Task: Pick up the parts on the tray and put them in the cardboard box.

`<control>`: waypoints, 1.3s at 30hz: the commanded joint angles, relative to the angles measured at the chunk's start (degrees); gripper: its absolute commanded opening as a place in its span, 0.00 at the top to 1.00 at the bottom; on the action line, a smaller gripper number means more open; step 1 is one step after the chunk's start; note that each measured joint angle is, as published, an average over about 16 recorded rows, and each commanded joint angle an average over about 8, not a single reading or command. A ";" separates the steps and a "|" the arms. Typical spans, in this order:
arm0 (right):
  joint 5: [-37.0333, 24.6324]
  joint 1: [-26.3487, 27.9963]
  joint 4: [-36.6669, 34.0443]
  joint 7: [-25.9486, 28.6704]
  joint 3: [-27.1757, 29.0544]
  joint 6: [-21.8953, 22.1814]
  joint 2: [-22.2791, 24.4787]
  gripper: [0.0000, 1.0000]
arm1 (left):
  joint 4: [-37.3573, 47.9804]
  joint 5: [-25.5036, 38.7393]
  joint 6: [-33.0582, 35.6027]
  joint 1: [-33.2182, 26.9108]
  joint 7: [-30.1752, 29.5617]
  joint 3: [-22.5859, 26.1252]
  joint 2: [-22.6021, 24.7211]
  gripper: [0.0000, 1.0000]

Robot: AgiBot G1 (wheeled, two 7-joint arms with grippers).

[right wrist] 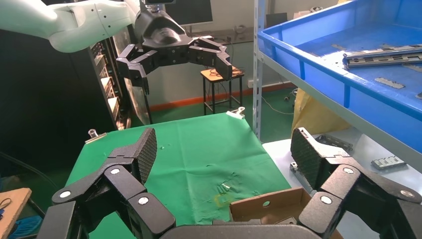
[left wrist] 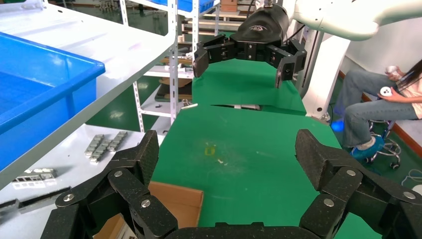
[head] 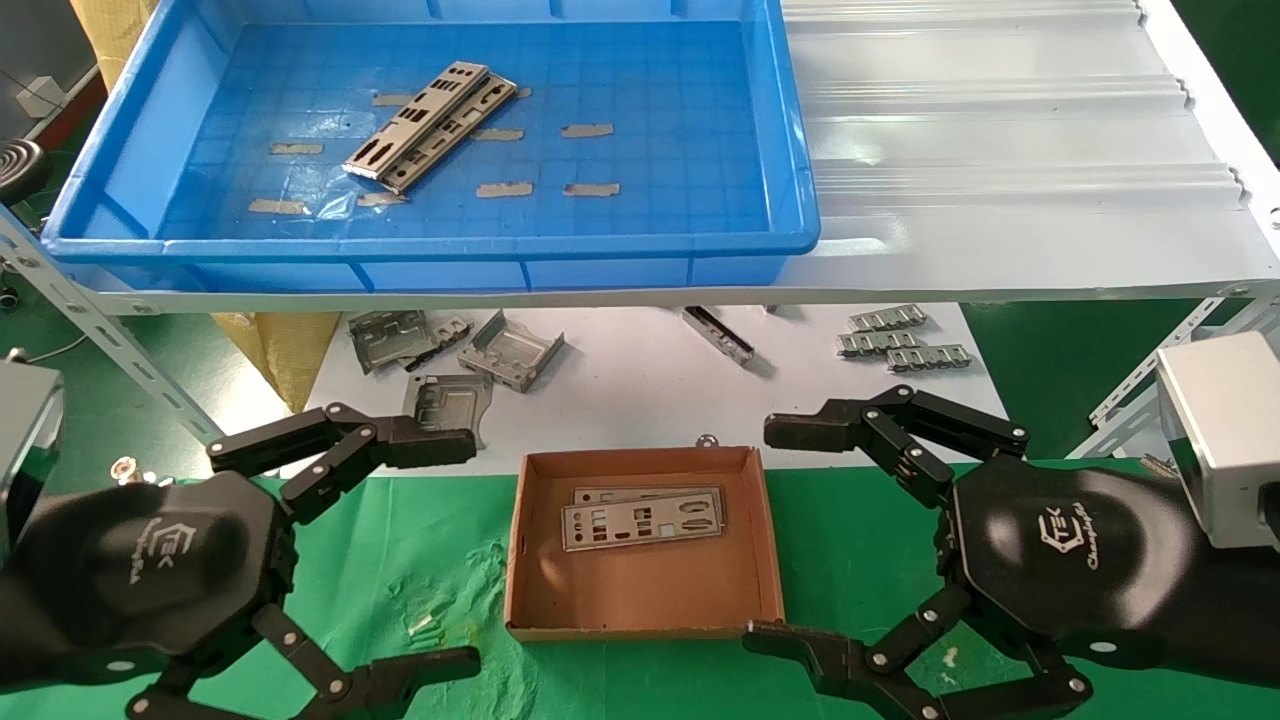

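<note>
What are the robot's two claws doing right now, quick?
Left gripper: open, holding nothing, beside the cardboard box.
Right gripper: open, holding nothing, on the box's other side.

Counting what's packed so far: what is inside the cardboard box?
Inside the cardboard box lie two parts, overlapped flat on its floor, the nearer one covering most of the one behind. Whether a third lies beneath cannot be seen. The rest of the floor is bare.
</note>
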 commanded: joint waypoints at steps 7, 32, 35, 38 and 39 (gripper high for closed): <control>0.00 0.00 0.00 0.00 0.00 0.00 0.00 0.00 | 0.00 0.00 0.00 0.00 0.00 0.00 0.00 0.00; 0.00 0.00 0.00 0.00 0.00 0.00 0.00 0.00 | 0.00 0.00 0.00 0.00 0.00 0.00 0.00 0.00; 0.00 0.00 0.00 0.00 0.00 0.00 0.00 0.00 | 0.00 0.00 0.00 0.00 0.00 0.00 0.00 0.00; 0.00 0.00 0.00 0.00 0.00 0.00 0.00 0.00 | 0.00 0.00 0.00 0.00 0.00 0.00 0.00 0.00; 0.00 0.00 0.00 0.00 0.00 0.00 0.00 0.00 | 0.00 0.00 0.00 0.00 0.00 0.00 0.00 0.00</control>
